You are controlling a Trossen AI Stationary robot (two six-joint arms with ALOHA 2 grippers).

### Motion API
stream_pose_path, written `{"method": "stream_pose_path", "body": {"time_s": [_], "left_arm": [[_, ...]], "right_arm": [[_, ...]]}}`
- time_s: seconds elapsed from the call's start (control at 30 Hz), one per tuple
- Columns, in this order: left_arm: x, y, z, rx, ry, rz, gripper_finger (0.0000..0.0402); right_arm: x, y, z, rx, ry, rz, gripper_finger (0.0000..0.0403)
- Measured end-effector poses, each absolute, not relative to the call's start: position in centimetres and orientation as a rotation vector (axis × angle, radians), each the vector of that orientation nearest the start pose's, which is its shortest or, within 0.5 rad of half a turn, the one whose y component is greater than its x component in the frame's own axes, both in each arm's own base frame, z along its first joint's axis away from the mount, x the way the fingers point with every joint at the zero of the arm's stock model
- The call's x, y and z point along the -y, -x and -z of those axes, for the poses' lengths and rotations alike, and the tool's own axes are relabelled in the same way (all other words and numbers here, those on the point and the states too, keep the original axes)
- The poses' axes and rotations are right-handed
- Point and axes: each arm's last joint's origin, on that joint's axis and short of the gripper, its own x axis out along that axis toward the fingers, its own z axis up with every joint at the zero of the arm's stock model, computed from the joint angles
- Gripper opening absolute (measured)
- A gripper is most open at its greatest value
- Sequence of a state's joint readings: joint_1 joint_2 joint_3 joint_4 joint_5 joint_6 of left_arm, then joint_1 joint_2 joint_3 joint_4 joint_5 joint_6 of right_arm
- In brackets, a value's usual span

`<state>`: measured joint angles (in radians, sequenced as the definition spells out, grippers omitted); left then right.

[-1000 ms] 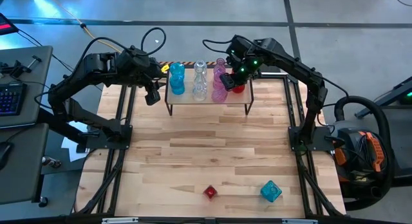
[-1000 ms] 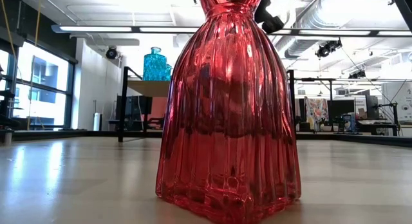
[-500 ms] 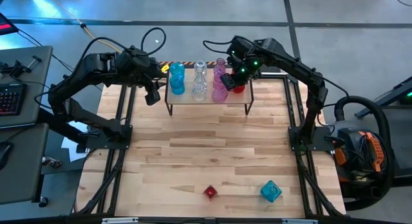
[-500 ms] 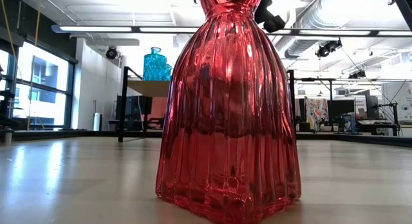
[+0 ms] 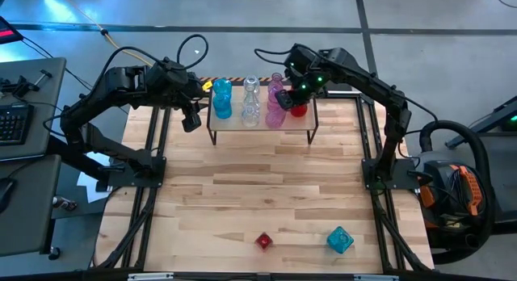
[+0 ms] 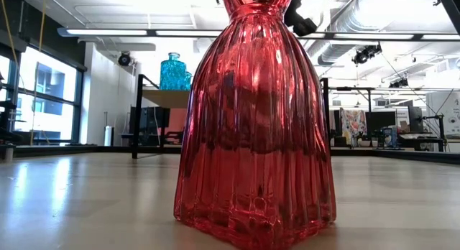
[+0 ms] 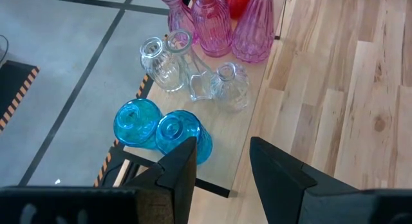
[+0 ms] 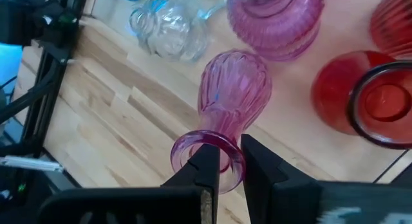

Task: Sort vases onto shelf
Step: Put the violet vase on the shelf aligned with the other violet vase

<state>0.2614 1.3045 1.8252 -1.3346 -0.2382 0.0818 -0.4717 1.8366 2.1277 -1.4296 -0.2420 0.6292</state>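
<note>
Pink vase (image 8: pixel 233 95) on shelf (image 5: pixel 260 127), among pink group beside red ones; right gripper (image 8: pixel 226 161) clamped on its flared rim. We judge it light, stiff, slick, breakable; narrow neck below lip is safest hold. On shelf we count two blue, roughly three clear, three pink, two red. Red vase (image 5: pixel 263 241) and blue vase (image 5: pixel 339 239) wait on table (image 5: pixel 242 184). Left gripper (image 7: pixel 222 163) hangs beside shelf's blue end, fingers apart, empty.

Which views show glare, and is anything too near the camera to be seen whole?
Low view: the red vase stands so near that its top is cropped, with ceiling lights bright behind it. Left wrist view: the clear vases show small highlights.
</note>
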Motion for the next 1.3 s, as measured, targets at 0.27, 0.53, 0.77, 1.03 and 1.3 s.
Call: {"method": "stream_pose_path", "body": {"time_s": [0.27,0.53,0.77,1.03,1.3], "left_arm": [[-5.80,-19.05,-46.24,-0.841,-0.066,-0.437,0.0136],[-5.81,-19.05,-46.24,-0.841,-0.066,-0.438,0.0136],[-5.80,-19.05,-46.24,-0.841,-0.066,-0.437,0.0136],[-5.80,-19.05,-46.25,-0.840,-0.066,-0.438,0.0136],[-5.80,-19.05,-46.24,-0.841,-0.066,-0.437,0.0136]], "right_arm": [[15.13,-31.23,-39.90,-0.985,-0.984,0.555,0.0028],[15.13,-31.23,-39.90,-0.981,-1.005,0.568,0.0028],[15.14,-31.22,-39.90,-0.976,-1.026,0.581,0.0028],[15.22,-31.39,-39.97,-0.950,-1.040,0.591,0.0028],[15.31,-31.53,-40.00,-0.931,-1.059,0.600,0.0028]]}}
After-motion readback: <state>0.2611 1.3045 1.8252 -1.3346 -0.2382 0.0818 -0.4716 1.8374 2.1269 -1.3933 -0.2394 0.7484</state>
